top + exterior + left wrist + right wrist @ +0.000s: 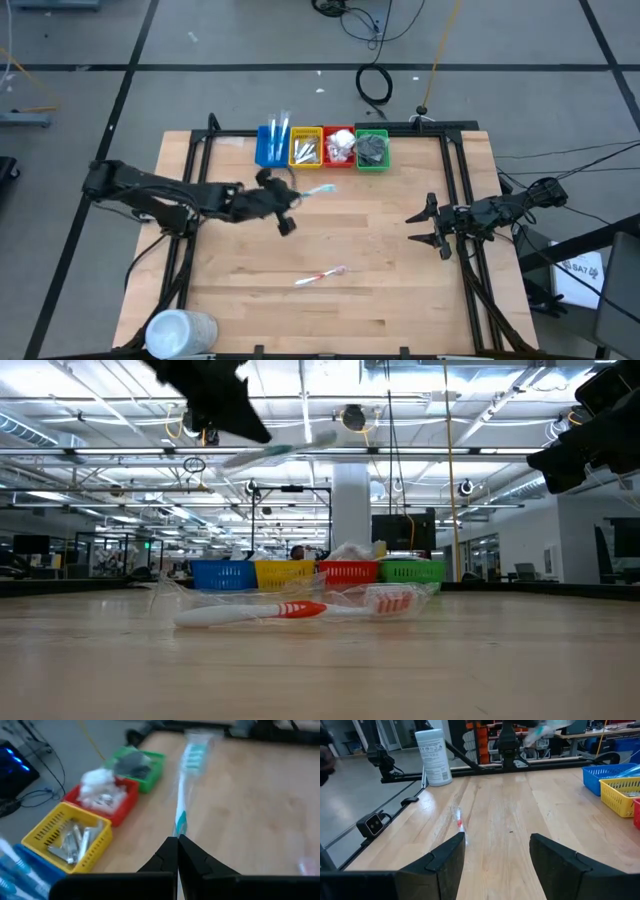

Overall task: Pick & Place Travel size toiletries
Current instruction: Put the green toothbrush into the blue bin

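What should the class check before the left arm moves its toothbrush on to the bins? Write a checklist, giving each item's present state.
1. Left gripper shut on the teal toothbrush: ok.
2. Toothbrush lifted off the table: ok, the low view shows it in the air.
3. Blue bin already holds similar sticks: ok.
4. Toothbrush over the blue bin: not ok, it hangs beside the bins, over bare wood.
5. Right gripper open, at the table's right edge, away from the bins: ok.
6. Red toothbrush lies on the table: ok.
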Controlling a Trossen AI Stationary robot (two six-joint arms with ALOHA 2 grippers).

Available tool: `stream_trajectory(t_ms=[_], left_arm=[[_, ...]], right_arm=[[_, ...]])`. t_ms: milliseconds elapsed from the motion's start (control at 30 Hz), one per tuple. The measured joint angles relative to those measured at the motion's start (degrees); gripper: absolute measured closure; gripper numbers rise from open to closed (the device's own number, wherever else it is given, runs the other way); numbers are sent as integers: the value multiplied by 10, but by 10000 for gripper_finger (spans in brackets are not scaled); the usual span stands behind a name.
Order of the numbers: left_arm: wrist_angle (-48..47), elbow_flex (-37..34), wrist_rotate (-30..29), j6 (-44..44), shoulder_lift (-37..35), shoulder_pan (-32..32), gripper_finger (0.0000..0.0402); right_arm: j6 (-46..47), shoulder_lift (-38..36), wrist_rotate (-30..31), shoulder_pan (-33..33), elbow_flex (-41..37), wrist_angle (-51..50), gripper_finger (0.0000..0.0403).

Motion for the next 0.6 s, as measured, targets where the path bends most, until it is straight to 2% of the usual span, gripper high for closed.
stream_trajectory(t_ms=[133, 300, 433, 600], left_arm=[[135, -128, -1, 0, -75, 55, 401], [302, -256, 0, -4, -131, 160, 401], [415, -320, 23, -37, -138, 257, 401], [468, -341, 35, -125, -112, 346, 401]], right_arm=[[0, 0, 1, 0, 0, 3, 193], [0, 0, 2, 0, 0, 5, 193], [0, 0, 4, 0, 0, 5, 193], [0, 0, 5, 0, 0, 5, 193]])
